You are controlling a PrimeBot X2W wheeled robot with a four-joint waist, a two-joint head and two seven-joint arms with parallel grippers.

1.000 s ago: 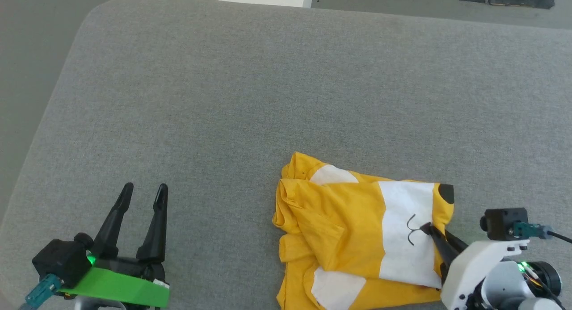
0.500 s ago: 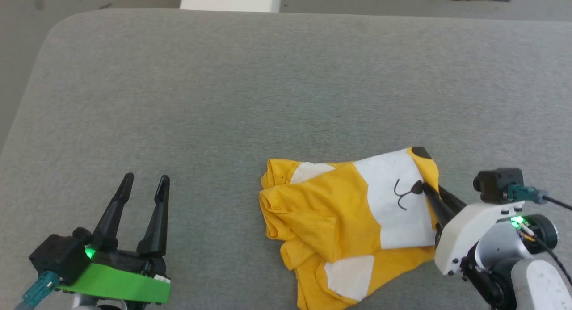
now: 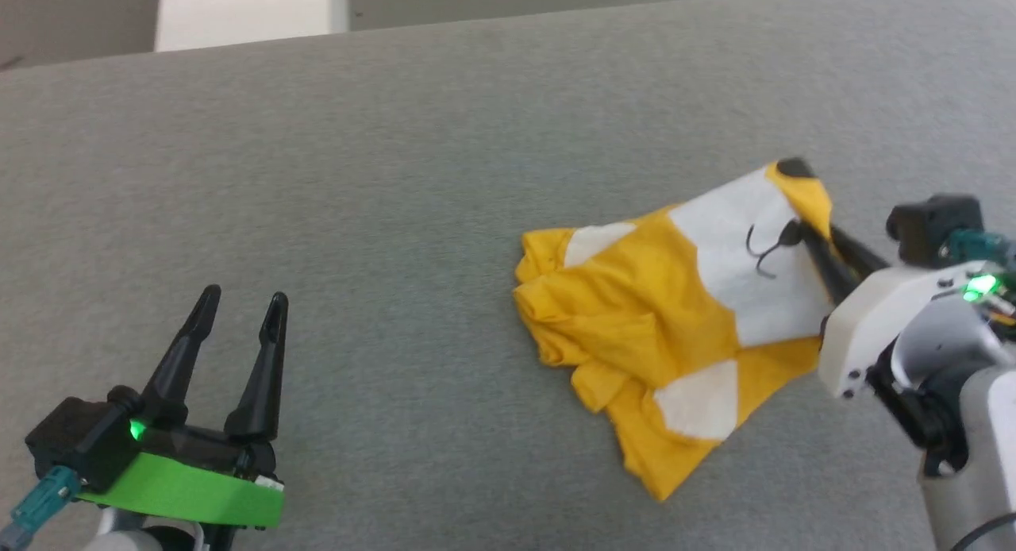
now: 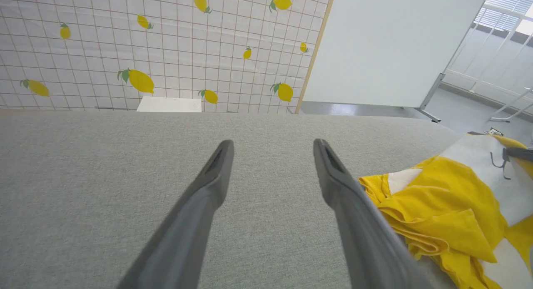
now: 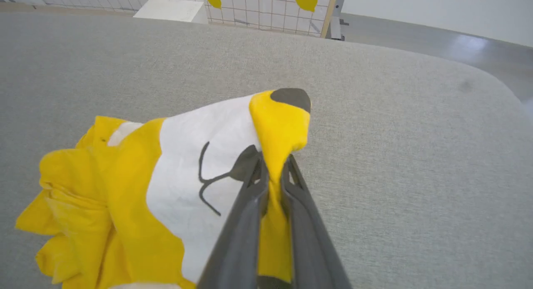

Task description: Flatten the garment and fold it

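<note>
Shirt [image 3: 683, 321] is lying crumpled on the right half of the grey counter [image 3: 397, 178], yellow with white patches [image 3: 746, 249] showing. Its far right corner is sitting raised off the surface. I'm seeing my right jaws pressing together on that corner, pinching a yellow fold just beside the curved black lines [image 5: 208, 172] and below a black spot [image 5: 291, 98]. My left jaws are hovering spread wide, gripping nothing, well apart from the shirt, over bare counter on the left.
</note>
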